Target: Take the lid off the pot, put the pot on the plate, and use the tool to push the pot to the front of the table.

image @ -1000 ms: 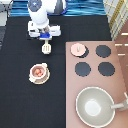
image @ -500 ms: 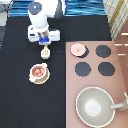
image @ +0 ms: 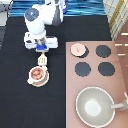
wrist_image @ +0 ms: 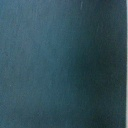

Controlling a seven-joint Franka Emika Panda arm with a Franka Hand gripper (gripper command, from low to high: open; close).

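Dropping toward the exterior view's bottom with the claw (image: pixel 42 49) clamped on the tool (image: pixel 42 60), closing in just beside the pot (image: pixel 38 74) on the plate (image: pixel 38 84), mid-desk (image: pixel 20 105); lid (image: pixel 77 48) off on the stove (image: pixel 92 82); pushing stage underway

Big black surface (image: pixel 20 100) fills most of the exterior view. Wavy blue backdrop (image: pixel 85 7) runs along the top, with a pale gridded panel (image: pixel 118 15) top right. Pinkish-brown stove top (image: pixel 93 60) sits on the right.
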